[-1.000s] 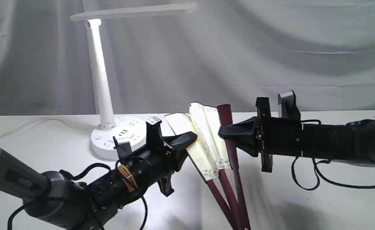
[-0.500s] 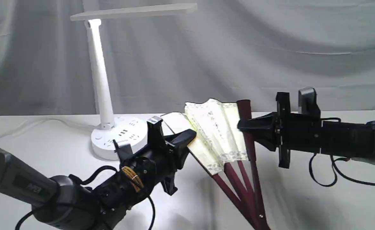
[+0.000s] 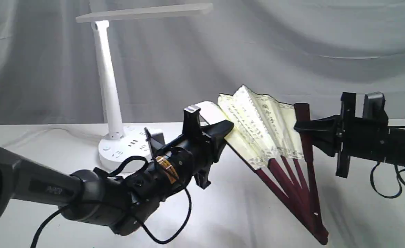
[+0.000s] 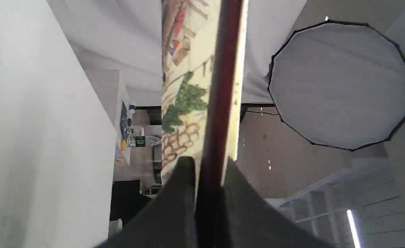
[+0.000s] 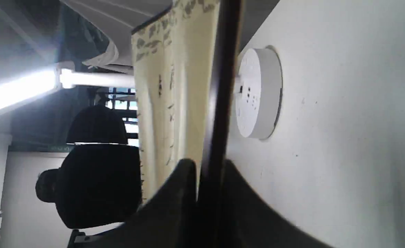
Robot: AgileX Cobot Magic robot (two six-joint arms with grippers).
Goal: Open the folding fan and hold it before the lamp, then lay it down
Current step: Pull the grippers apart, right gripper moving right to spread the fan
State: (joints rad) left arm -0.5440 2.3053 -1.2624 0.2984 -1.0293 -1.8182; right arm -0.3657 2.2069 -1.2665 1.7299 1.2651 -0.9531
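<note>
Gripping, left: my left fingers (image 3: 219,130) are pinched narrow on the outer rib at the lamp-side edge of the folding fan (image 3: 264,124).
Gripping, right: my right fingers (image 3: 317,126) are clamped on the dark maroon rib at the opposite edge.
Fan: partly spread between the two arms and held up off the bench (image 3: 236,206). The pleats are uppermost and the ribs converge downward to the pivot. I cannot tell whether the pivot touches the bench.
Fan versus lamp: in the exterior view it sits to the right of the stem of the lamp (image 3: 107,86).
Exterior view alone: I see both arms at once, the columns of black calligraphy, and the lamp's full stem and bar head.
Left wrist view alone: I get the fan's other face, painted with green foliage and brown shapes, and a many-sided diffuser (image 4: 340,86) beyond it.
Right wrist view alone: the lamp's bar is glowing, and its round base stands on the bench past the gripped rib.
</note>
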